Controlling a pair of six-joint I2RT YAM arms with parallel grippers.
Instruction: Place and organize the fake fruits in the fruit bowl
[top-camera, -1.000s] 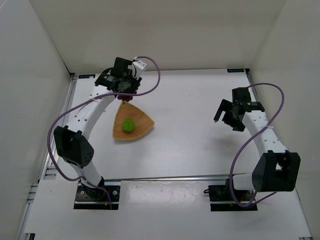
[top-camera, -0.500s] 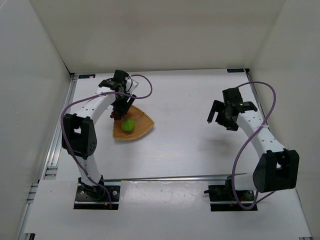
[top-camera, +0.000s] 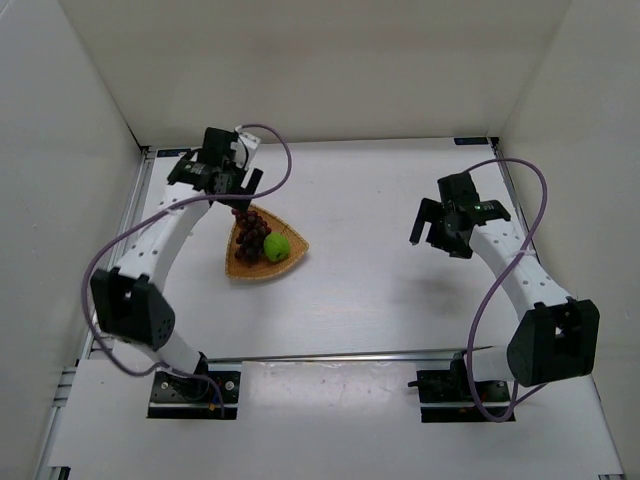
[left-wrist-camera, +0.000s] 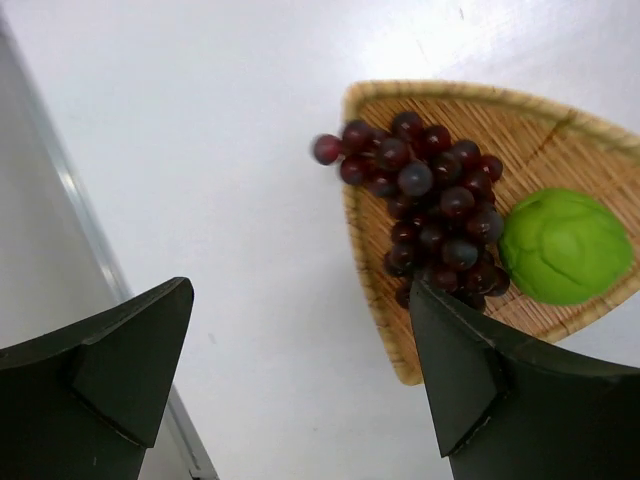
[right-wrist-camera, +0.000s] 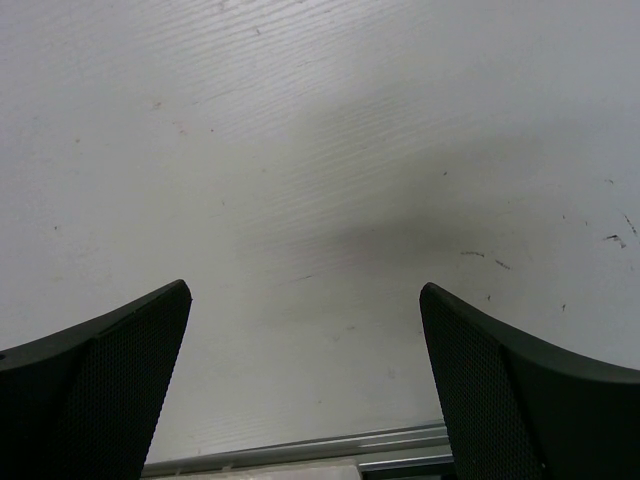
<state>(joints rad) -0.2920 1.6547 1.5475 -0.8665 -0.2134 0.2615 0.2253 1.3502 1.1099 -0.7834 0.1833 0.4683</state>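
Note:
The tan wicker fruit bowl (top-camera: 288, 257) (left-wrist-camera: 560, 125) lies left of the table's centre. A bunch of dark purple-red grapes (top-camera: 250, 234) (left-wrist-camera: 432, 200) rests on its left side, one grape hanging over the rim. Beside the grapes in the bowl sits a round green fruit (top-camera: 277, 247) (left-wrist-camera: 566, 246). My left gripper (top-camera: 240, 183) (left-wrist-camera: 300, 305) hovers open just behind the bowl, holding nothing. At the right side of the table my right gripper (top-camera: 428, 226) (right-wrist-camera: 305, 300) is open over bare table surface.
White walls enclose the table on the left, back and right. A metal rail (top-camera: 128, 235) runs along the left edge, close to my left arm. Another rail (right-wrist-camera: 300, 450) shows at the bottom of the right wrist view.
My left gripper opened and let go of the grapes, which now lie in the bowl, then drew back toward the far left. The green fruit shifted slightly right. The right gripper moved a little left.

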